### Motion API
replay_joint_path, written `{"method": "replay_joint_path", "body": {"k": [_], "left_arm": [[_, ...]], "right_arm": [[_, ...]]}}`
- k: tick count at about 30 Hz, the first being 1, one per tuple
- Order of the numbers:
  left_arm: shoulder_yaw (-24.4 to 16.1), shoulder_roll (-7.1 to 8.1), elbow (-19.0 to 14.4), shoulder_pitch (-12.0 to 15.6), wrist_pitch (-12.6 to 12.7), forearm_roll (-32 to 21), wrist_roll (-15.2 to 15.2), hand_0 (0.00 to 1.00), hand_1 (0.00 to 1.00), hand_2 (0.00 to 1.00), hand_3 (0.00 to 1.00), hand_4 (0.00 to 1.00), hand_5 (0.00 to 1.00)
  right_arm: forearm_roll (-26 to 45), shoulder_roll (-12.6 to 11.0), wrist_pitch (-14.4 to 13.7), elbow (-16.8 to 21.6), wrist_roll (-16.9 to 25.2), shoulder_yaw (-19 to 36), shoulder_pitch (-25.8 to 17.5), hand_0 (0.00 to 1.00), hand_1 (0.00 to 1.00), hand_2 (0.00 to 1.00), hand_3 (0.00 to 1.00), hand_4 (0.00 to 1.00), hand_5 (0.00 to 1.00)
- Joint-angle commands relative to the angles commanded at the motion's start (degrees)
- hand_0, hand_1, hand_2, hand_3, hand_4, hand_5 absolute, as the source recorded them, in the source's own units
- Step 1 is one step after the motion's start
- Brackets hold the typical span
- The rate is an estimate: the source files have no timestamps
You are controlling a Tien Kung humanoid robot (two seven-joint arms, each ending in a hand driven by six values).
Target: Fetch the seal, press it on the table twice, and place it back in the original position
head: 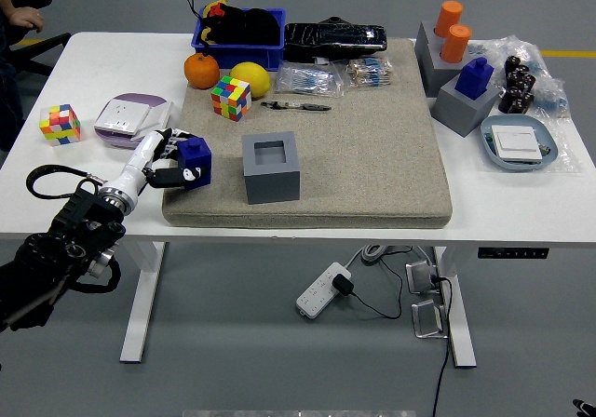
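My left hand [169, 163] is shut on a blue seal [195, 159], holding it over the left edge of the beige mat [372, 147]. The seal hangs just left of a grey square holder [271, 167] whose top socket stands empty. The black left arm [65, 245] reaches in from the lower left corner. A second blue seal [476, 75] sits in another grey holder [463, 106] at the right. My right hand's fingertips just show at the bottom right corner.
A Rubik's cube [59, 123] and a white-purple box [126, 119] lie left of the hand. An orange [201, 70], a lemon [250, 79], another cube [230, 97], a pen [296, 106] and a blue bin [238, 32] line the back. A person's hand [20, 15] shows at top left.
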Motion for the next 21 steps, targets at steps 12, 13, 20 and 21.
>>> {"method": "replay_joint_path", "body": {"k": [12, 13, 20, 21], "left_arm": [[0.79, 0.35, 1.08, 0.67, 0.12, -0.83, 0.01, 0.639, 0.547, 0.516, 0.596, 0.662, 0.002], [0.77, 0.37, 1.07, 0.65, 0.13, -0.81, -0.01, 0.639, 0.548, 0.517, 0.596, 0.668, 0.002], [0.57, 0.38, 0.84, 0.56, 0.28, -0.72, -0.27, 0.641, 0.548, 0.519, 0.596, 0.676, 0.002], [0.57, 0.36, 0.84, 0.55, 0.29, -0.72, -0.29, 0.641, 0.548, 0.519, 0.596, 0.676, 0.002]], "right_arm": [[-0.17, 0.05, -0.01, 0.04, -0.03, 0.59, -0.21, 0.810, 0.710, 0.676, 0.684, 0.720, 0.502], [-0.17, 0.07, -0.01, 0.04, -0.02, 0.61, -0.20, 0.810, 0.708, 0.676, 0.683, 0.720, 0.502], [-0.15, 0.18, -0.07, 0.07, 0.04, 0.66, -0.15, 0.810, 0.709, 0.676, 0.683, 0.720, 0.502], [-0.15, 0.19, -0.07, 0.06, 0.04, 0.68, -0.16, 0.810, 0.709, 0.676, 0.683, 0.720, 0.502]]}}
